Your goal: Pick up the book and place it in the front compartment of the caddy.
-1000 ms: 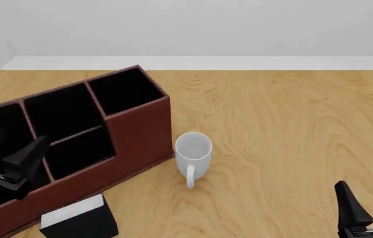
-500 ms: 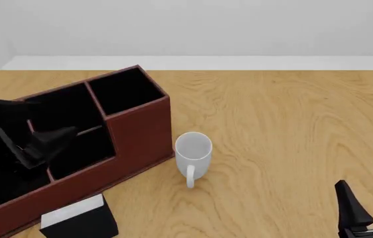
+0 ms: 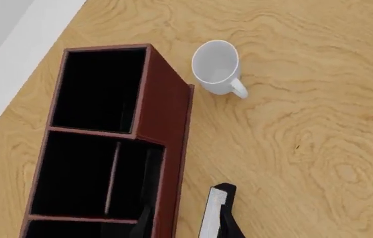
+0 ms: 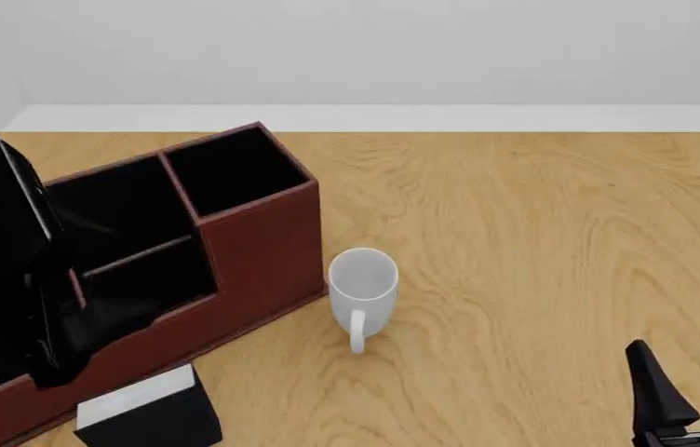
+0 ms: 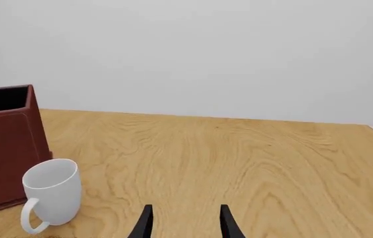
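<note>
Front view: reddish-brown caddy sits at 9 o'clock on the wooden worktop, black-lined compartments open upward, its long front wall running diagonally. Black book with white page edges lies on the worktop at 7 o'clock, just beside the caddy's near wall, outside every compartment. White mug stands upright near centre, handle toward 6 o'clock, close to the caddy's corner, not touching. Left arm is a big dark mass over the caddy's left end, at 9 o'clock; its tool is not distinguishable here, so cannot tell whether its fingers are apart or together. Right tool at 5 o'clock, low over bare worktop, fingers apart, nothing between them, well away from the mug and the book. Left wrist view looks down on the caddy, the mug and a sliver of the book beside the caddy's wall; the tool's fingers do not show clearly. Right wrist view: right tool with spread fingers, mug and caddy corner ahead.
</note>
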You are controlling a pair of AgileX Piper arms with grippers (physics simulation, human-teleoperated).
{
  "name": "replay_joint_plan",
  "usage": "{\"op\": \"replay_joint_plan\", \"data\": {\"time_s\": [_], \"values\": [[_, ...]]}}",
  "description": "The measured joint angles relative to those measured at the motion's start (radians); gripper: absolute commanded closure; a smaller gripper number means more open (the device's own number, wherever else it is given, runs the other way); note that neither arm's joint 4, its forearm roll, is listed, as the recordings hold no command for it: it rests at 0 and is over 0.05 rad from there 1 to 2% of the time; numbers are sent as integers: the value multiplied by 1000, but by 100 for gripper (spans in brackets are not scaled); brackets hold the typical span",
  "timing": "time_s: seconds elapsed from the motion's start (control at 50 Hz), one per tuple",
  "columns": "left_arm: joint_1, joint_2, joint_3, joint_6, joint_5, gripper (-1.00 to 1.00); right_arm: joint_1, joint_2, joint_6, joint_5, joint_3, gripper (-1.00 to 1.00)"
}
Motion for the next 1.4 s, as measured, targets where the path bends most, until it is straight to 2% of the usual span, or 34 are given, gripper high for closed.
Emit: {"op": "replay_joint_plan", "data": {"time_s": [0.18,0.42,0.7,0.96,1.4], "values": [[1,29,-11,61,83,-100,1,0,-3,1,0,-100],[15,46,14,149,124,-100,3,0,-8,1,0,-100],[-27,28,103,173,127,-100,1,0,-20,1,1,-100],[-44,30,202,167,72,-100,9,2,-31,1,1,-100],[78,92,358,262,-95,-100,16,1,-39,2,1,-100]]}}
